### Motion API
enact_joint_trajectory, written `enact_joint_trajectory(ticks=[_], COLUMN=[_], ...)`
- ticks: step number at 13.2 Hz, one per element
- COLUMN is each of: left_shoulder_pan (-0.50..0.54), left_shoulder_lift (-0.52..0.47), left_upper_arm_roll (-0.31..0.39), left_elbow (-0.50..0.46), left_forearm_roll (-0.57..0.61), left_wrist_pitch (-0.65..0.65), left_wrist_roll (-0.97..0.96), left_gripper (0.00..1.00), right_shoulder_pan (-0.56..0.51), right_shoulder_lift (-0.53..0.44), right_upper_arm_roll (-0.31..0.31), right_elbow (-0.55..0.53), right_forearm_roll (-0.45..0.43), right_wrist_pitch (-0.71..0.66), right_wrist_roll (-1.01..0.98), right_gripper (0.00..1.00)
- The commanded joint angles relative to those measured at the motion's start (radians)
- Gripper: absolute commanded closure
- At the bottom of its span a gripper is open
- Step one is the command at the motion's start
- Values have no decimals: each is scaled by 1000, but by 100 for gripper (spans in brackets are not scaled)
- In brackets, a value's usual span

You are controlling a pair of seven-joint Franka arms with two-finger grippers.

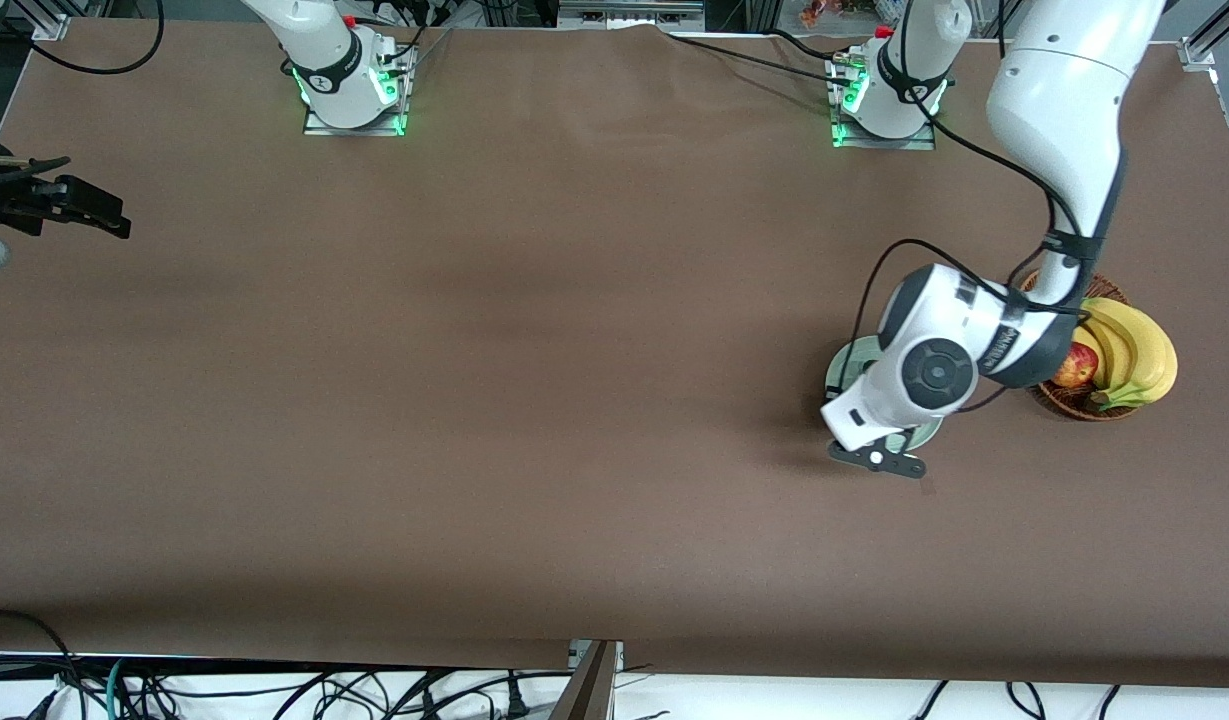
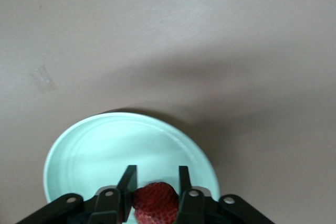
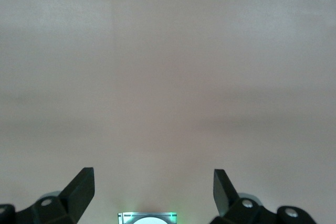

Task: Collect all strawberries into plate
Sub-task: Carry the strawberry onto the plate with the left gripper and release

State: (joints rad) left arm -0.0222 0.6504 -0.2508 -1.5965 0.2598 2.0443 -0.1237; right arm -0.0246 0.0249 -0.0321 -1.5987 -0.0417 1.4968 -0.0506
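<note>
1. Brown cloth covers the desk (image 1: 534, 400), with cables hanging along its nearest edge.
2. Toward the left arm's end sits the plate (image 2: 105, 150), pale mint, just beside a wicker basket (image 1: 1074, 405) holding bananas (image 1: 1134, 355) and an apple (image 1: 1074, 368).
3. Over the plate hangs the left pincer (image 2: 155, 184), its fingers closed on a strawberry (image 2: 155, 203). No other strawberry shows in any view.
4. At the right arm's end of the desk the right pincer (image 3: 153, 187) waits, fingers spread wide and holding nothing.
5. I judge the berry light, soft and easily bruised; a gentle squeeze across its plump middle suits it, and a low release should keep it from rolling off the shallow rim.
</note>
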Motion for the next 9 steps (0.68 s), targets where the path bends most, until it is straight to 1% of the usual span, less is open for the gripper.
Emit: enact_joint_trajectory(ticks=[1,5,7,9], left_shoulder_pan=[2,1,1,-1], left_shoulder_lift=[-6,-38,-99,-178], left_upper_arm_roll=[-16,-19,-24,-25], left_elbow=[-7,6,7,13], left_forearm_roll=[19,7,4,-19], left_wrist_pitch=[-7,-16,-27,-81], left_wrist_roll=[22,24,21,16], left_gripper=[0,0,0,0], right_shoulder_pan=[-3,-3,-4,-6], right_shoulder_lift=[-5,16,16,16], right_upper_arm_roll=[3,8,8,6], right_elbow=[5,29,31,31], right_forearm_roll=[17,17,16,16], right_wrist_pitch=[-9,-10,-9,-9], right_wrist_roll=[-11,-12,-12,-12], right_gripper=[0,0,0,0])
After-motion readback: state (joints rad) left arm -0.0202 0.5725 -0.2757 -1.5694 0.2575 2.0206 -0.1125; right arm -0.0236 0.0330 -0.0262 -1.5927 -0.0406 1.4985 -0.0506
